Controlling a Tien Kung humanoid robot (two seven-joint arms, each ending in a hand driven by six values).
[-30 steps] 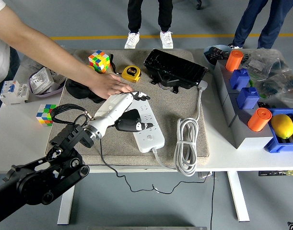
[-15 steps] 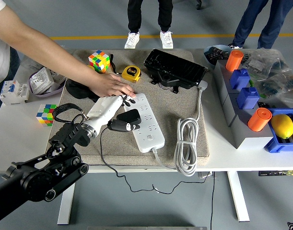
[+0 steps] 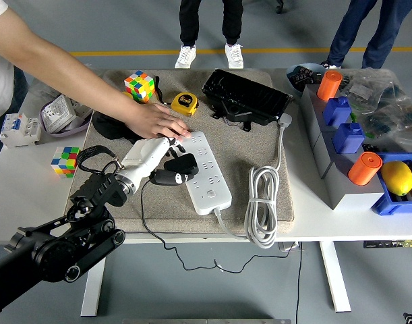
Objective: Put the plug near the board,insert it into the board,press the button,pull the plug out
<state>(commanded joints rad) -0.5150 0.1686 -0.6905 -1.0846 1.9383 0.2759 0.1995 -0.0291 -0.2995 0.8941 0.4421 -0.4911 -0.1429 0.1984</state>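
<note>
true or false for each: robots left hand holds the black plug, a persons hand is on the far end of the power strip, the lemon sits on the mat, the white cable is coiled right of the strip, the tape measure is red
1. The left hand holds the black plug. True.
2. A person's hand rests on the far end of the white power strip. True.
3. The lemon sits on the mat. False: it lies in a blue bin at the table's right edge.
4. The white cable is coiled to the right of the strip. True.
5. The tape measure is red. False: it is yellow.
</note>
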